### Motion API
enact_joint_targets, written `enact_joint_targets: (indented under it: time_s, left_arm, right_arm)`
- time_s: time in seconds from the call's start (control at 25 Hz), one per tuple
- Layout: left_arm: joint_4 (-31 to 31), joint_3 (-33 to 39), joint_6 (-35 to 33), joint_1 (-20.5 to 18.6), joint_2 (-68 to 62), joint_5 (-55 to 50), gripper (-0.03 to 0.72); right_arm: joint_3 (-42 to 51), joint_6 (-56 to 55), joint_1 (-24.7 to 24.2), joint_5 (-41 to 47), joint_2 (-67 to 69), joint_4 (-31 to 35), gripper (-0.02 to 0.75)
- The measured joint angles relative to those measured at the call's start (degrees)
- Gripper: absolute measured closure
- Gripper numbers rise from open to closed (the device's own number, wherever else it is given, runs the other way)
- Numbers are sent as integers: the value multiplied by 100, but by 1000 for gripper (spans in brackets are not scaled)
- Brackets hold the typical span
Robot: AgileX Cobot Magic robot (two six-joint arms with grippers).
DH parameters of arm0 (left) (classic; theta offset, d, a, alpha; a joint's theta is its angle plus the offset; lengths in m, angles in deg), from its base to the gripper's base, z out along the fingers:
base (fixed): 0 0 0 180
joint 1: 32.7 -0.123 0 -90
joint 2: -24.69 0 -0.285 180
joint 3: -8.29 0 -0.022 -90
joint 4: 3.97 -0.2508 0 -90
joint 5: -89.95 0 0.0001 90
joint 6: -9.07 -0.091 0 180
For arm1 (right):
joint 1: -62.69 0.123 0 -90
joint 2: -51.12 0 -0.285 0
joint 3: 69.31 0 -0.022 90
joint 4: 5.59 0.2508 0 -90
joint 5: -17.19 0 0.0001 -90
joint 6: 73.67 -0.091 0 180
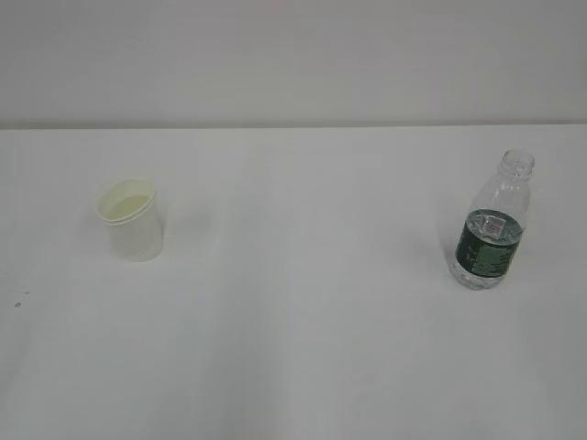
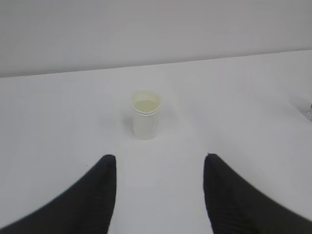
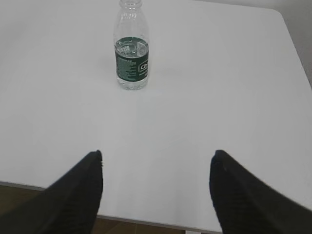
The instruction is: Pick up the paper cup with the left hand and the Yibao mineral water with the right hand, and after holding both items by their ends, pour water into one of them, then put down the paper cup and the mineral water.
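Note:
The paper cup (image 1: 133, 219) stands upright on the left of the white table, white outside and cream-yellow inside. In the left wrist view the paper cup (image 2: 146, 114) sits well ahead of my left gripper (image 2: 160, 158), which is open and holds nothing. The Yibao mineral water (image 1: 492, 223) stands upright on the right, clear with a dark green label and no cap. In the right wrist view the Yibao mineral water (image 3: 131, 48) is far ahead and slightly left of my right gripper (image 3: 157, 155), also open and empty. Neither gripper shows in the exterior view.
The white table (image 1: 303, 321) runs back to a pale wall. Its near edge (image 3: 146, 222) shows below the right gripper, and its right edge (image 3: 296, 44) lies to the right of the bottle.

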Motion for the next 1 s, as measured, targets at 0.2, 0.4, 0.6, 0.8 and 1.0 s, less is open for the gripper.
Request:
enact_joint_targets:
  time_s: [0.2,0.4,0.6,0.8,1.0]
  left_arm:
    - [-259,0,-9,0,0,25,246]
    - [-605,0,237,0,0,38,242]
    - [-951,0,543,0,0,50,241]
    - [-976,0,602,0,0,50,239]
    - [-979,0,602,0,0,50,240]
  right_arm:
    - [0,0,0,0,0,0,220]
    - [0,0,0,0,0,0,220]
    - [0,-117,0,0,0,-114,220]
    - [0,-482,0,0,0,-399,220]
    - [0,-787,0,0,0,-588,220]
